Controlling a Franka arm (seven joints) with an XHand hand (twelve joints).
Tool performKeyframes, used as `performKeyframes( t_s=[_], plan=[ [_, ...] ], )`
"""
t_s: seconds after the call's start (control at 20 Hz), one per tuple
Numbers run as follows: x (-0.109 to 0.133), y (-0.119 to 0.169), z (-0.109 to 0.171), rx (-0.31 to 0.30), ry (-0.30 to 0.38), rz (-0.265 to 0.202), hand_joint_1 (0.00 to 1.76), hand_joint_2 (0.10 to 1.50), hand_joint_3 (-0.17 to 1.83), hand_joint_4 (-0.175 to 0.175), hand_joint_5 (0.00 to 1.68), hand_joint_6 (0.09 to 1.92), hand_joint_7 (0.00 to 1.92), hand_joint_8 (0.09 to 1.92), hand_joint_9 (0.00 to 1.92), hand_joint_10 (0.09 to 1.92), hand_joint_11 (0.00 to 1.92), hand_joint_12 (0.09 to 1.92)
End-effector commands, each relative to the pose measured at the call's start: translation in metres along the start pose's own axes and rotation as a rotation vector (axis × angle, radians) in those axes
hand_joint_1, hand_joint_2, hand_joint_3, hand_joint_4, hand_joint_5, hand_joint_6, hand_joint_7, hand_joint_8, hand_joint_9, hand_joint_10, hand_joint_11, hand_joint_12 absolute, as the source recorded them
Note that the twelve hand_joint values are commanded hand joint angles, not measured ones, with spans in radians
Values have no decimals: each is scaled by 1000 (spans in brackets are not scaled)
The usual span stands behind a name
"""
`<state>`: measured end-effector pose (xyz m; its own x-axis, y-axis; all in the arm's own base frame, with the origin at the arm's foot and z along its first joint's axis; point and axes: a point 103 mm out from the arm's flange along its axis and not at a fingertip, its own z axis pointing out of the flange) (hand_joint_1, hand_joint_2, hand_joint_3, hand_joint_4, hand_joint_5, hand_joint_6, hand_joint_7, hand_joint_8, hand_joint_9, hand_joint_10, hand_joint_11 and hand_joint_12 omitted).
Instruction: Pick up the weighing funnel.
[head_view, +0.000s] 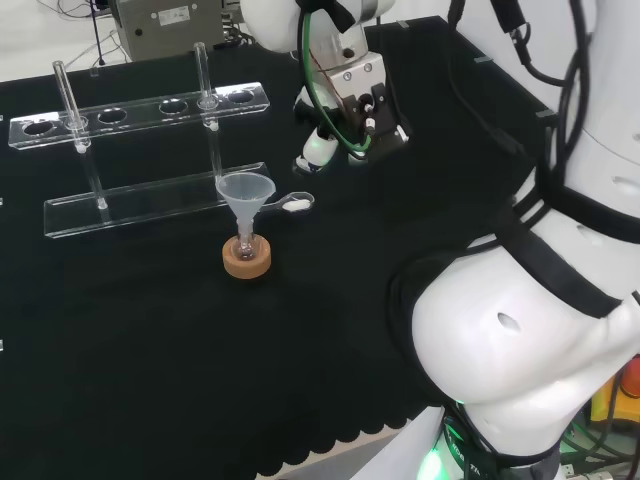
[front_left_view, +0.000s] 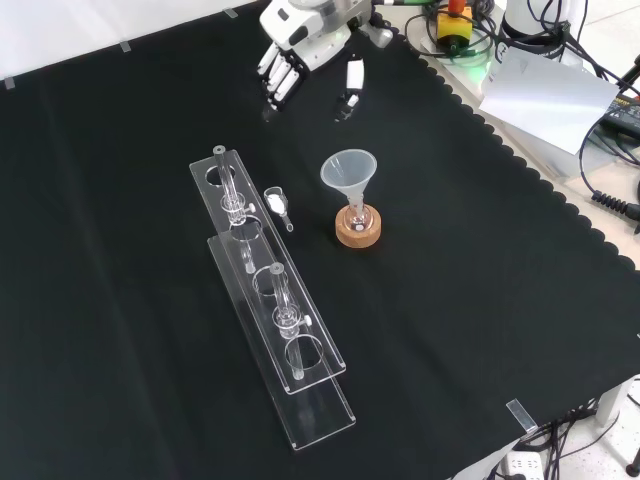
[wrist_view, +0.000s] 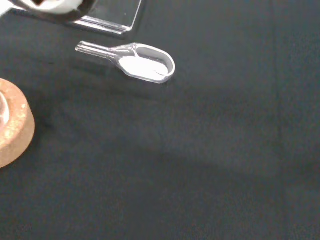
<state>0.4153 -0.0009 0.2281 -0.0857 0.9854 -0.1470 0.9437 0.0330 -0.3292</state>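
Front view, clock directions.
- Weighing funnel (front_left_view: 277, 205) lies flat on table (front_left_view: 470, 320), just beside rack (front_left_view: 262, 300); funnel (front_left_view: 348, 172) at its 3 o'clock.
- Long axis 11–5, stem toward 5.
- Hand (front_left_view: 287, 62) well apart at weighing funnel's 12 o'clock: fingers straight, hanging, thumb spread aside, holding nothing.
- Reach likely toward 6 o'clock.

White arm links (head_view: 510, 330): glossy, rounded shells, parted by broad black bands at the seams. Small oval recess in the largest shell. Green glow (head_view: 437, 464) at the foot of the arm. Black cables (head_view: 560, 60) bundled along the upper link, hanging in loops. On the hand (head_view: 350, 100): black frame, pale grey-white plates on the back, dark insets between them. Green cable (head_view: 305, 55) looped from the wrist down to the hand. In front view, fingers (front_left_view: 275, 78) white-shelled with black gaps and dark tips.
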Motion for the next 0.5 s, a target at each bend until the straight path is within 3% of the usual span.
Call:
performKeyframes(
  t_s=[0.05,0.5],
  plan=[
    [-23,36,28,-2,78,-12,780,626,603,-44,492,87,528,672,753,549,467,1313],
    [-34,75,61,15,107,-40,824,606,630,-46,513,87,549,670,775,530,481,1300]
  ],
)
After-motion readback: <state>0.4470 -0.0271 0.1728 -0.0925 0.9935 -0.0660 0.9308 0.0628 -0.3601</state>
